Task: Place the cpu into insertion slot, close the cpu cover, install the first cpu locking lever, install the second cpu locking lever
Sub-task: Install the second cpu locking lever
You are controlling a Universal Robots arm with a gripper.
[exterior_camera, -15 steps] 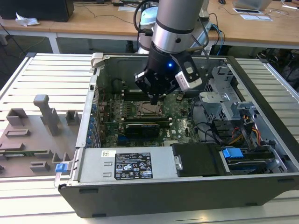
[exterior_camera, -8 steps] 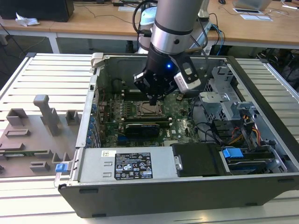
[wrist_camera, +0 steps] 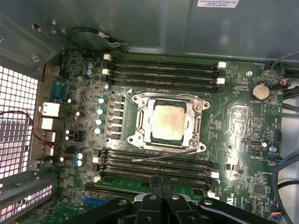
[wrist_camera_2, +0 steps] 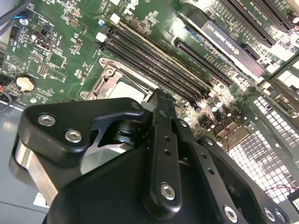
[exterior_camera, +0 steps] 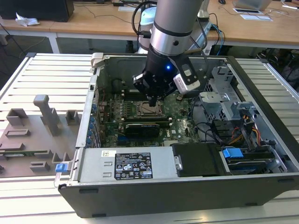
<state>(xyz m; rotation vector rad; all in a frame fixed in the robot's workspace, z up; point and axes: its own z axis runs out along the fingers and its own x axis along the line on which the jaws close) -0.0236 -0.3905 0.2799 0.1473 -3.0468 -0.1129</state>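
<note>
Claw (wrist_camera: 161,184): fingers pressed together, pinching nothing, hovering just beside the socket.
Cpu (wrist_camera: 169,120): seated flat under the closed cpu cover (wrist_camera: 140,119).
Lever (wrist_camera: 163,156): thin, lying crosswise between claw and socket.

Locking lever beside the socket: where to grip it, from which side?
The locking lever is a thin wire slanting over the memory slots. Probably grip its end farthest from the cpu cover, from straight above, fingers straddling it.

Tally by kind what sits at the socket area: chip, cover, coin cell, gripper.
cpu: 1
cpu cover: 1
coin cell battery: 1
gripper: 1
Total: 4
</note>
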